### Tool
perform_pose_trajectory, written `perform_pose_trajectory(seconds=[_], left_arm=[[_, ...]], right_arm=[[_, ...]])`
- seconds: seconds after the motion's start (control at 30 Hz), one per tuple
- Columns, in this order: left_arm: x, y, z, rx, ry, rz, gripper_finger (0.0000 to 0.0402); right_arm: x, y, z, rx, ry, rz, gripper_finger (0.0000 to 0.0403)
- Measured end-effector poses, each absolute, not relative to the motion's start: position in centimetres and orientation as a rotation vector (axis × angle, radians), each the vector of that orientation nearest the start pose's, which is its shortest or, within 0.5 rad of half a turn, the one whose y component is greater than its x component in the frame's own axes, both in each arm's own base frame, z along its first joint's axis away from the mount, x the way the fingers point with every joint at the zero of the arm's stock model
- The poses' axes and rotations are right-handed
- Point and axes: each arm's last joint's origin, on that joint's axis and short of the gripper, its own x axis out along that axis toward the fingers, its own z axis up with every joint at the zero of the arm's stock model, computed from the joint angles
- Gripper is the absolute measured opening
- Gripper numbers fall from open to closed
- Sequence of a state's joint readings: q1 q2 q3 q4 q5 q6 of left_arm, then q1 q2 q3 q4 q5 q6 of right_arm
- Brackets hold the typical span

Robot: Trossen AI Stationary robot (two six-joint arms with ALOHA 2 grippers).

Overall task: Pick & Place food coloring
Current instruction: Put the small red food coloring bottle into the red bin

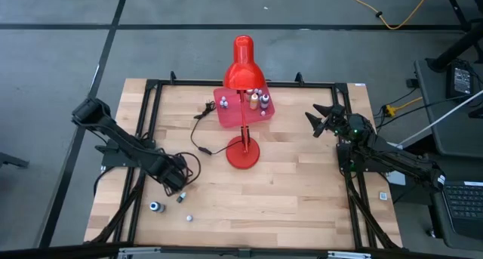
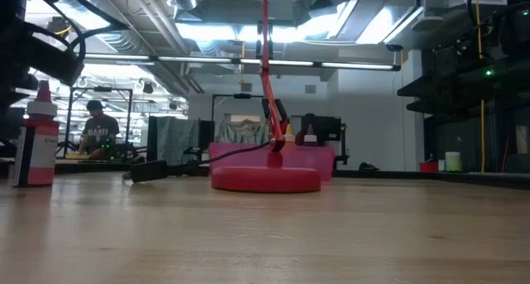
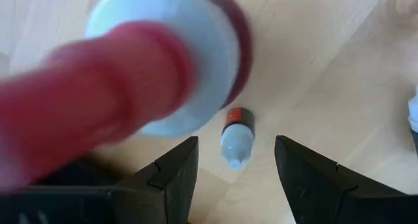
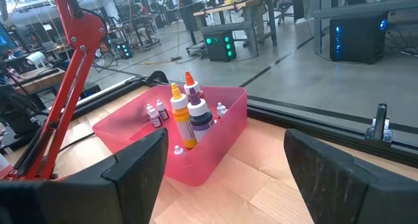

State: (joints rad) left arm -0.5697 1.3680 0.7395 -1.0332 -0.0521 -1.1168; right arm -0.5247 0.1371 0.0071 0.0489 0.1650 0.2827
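Note:
My left gripper [image 1: 179, 186] [image 3: 238, 178] is open and hovers over the table's near left part. Between and beyond its fingers a tiny food coloring bottle [image 3: 236, 136] [image 1: 181, 198], pale-capped with a dark and orange body, lies on its side on the wood. A taller standing bottle with a red tip [image 3: 144, 74] [image 2: 37, 143] is blurred close to the left wrist camera. Another small bottle [image 1: 189, 217] lies nearer the front edge. Several more bottles [image 4: 189, 116] [image 1: 256, 100] stand in the pink tray [image 4: 209, 159] [image 1: 232, 117]. My right gripper [image 1: 317, 120] [image 4: 222, 178] is open, facing the tray from the right.
The red desk lamp stands mid-table on its round base [image 1: 243, 153] [image 2: 265, 179], its head [image 1: 243, 63] over the tray's far side, and its black cord [image 1: 202, 134] trails left. A black frame [image 1: 151, 123] runs around the table. Bare wood lies between lamp and front edge.

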Motion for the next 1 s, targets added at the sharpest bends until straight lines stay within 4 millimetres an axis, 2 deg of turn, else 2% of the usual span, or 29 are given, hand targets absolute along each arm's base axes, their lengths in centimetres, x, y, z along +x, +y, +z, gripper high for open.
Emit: perform_pose_trajectory(seconds=[1.0], left_arm=[[16.67,-10.66,16.03,-0.315,1.567,0.511,0.0196]], right_arm=[[8.86,-5.68,15.95,0.285,-0.016,-0.697,0.0306]])
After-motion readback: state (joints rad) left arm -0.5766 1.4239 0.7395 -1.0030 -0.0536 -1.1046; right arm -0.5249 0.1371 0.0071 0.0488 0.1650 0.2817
